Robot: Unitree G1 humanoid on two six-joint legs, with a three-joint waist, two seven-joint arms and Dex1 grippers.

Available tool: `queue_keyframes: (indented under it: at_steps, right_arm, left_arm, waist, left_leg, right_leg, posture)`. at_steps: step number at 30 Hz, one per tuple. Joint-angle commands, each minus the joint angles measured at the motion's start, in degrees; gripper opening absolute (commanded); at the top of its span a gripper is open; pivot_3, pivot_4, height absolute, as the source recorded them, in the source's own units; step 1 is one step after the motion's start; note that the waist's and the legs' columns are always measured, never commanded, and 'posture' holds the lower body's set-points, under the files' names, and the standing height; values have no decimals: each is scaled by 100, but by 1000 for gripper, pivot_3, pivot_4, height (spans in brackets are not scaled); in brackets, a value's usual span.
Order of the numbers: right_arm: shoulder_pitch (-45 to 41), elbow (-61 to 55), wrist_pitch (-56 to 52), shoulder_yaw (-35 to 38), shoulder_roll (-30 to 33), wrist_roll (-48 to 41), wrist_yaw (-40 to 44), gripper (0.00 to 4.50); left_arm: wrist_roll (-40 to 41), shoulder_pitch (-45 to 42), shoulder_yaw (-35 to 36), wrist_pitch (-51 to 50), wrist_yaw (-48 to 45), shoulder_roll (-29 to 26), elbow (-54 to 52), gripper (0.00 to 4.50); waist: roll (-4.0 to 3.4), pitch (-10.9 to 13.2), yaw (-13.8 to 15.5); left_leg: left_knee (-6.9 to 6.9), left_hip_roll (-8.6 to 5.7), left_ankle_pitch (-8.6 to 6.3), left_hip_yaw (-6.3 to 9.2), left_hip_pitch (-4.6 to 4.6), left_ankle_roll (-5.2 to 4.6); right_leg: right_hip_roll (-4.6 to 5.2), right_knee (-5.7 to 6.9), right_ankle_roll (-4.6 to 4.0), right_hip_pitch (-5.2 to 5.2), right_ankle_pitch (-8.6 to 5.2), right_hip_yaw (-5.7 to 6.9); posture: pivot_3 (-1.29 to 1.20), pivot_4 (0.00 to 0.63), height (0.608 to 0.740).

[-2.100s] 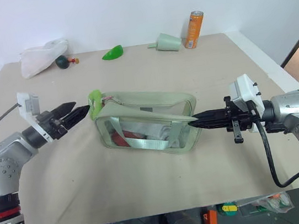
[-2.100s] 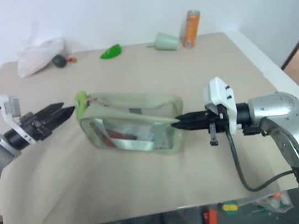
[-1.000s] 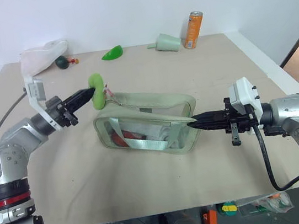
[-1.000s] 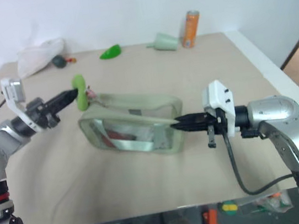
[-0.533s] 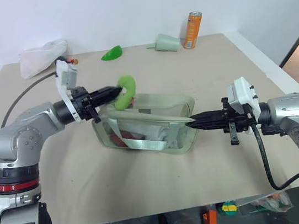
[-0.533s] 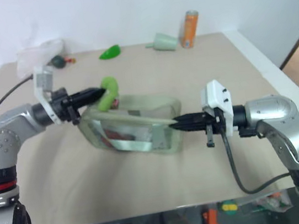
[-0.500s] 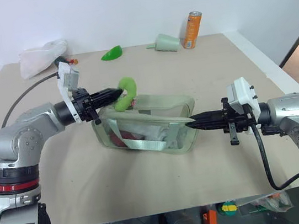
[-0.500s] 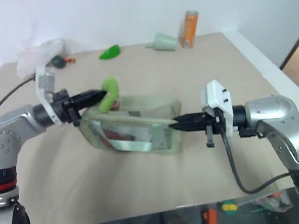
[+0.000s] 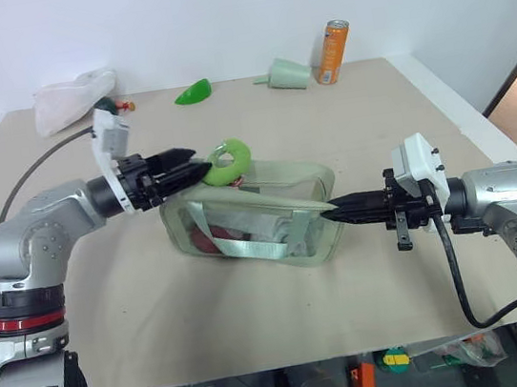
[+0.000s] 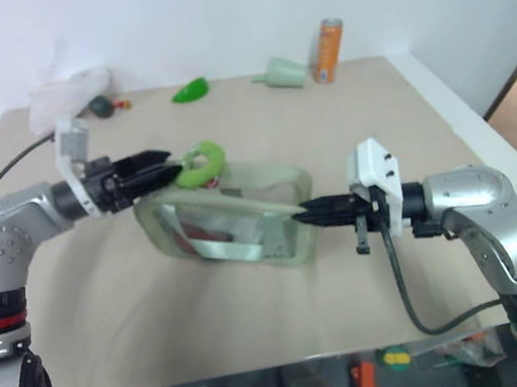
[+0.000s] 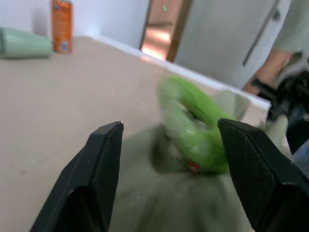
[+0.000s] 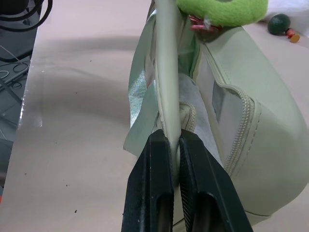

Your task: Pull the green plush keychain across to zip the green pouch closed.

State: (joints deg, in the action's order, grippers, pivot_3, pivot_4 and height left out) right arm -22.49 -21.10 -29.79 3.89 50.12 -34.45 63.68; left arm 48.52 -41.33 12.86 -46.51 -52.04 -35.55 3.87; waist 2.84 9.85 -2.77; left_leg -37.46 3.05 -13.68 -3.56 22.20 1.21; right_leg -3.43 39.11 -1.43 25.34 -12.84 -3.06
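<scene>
Green pouch (image 9: 252, 215) lies mid-bench (image 9: 257, 319), its right end pinched between the closed fingers of the right gripper (image 9: 330, 210). Green plush keychain (image 9: 226, 160) rests on the pouch's top left end, just beyond the left gripper (image 9: 199, 170), whose fingers are spread apart and grip nothing.

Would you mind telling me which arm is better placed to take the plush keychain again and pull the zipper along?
The left. Its open claw sits right beside the green plush keychain, while the right claw is shut on the green pouch at its far end, steadying it.
</scene>
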Motion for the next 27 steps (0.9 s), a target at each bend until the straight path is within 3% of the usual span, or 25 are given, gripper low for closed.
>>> queue_keyframes:
  at_steps: [1,8,12,26,27]
  right_arm:
    - [-45,-173,23,-56,-28,-6,6,0]
    - [-42,-181,5,-40,-13,-26,15,0]
    - [-74,-165,0,-58,-20,-23,16,0]
    - [-126,-252,-114,0,-28,-126,-22,0]
    - [-120,-263,-122,6,-26,-130,-29,0]
  left_arm:
    - [658,-204,948,-109,-69,-243,173,3273]
    - [583,923,939,-184,-1159,-1116,-276,3273]
    - [82,1648,506,179,-1750,-1429,-483,3273]
    - [-178,1540,-29,296,-1785,-999,-391,3273]
    - [-165,1544,-31,281,-1795,-999,-393,3032]
  waist:
    - [0,0,-5]
    - [-1,0,-9]
    - [0,-1,-7]
    - [0,0,-5]
    - [0,0,-4]
  left_leg:
    - [0,2,0,-1,1,0]
    - [6,23,0,-5,-7,1]
    - [2,25,2,-4,-9,4]
    - [5,27,1,-5,-6,2]
    - [6,27,1,-5,-6,2]
  right_leg:
    - [-3,0,0,1,0,0]
    - [-6,0,-4,1,-3,-2]
    - [-5,0,-4,0,-2,0]
    - [-19,0,-8,4,-2,-4]
    - [-20,0,-8,4,-2,-3]
  posture:
    - [0,150,740]
    - [0,150,740]
    - [0,150,740]
    - [0,150,740]
    - [0,150,740]
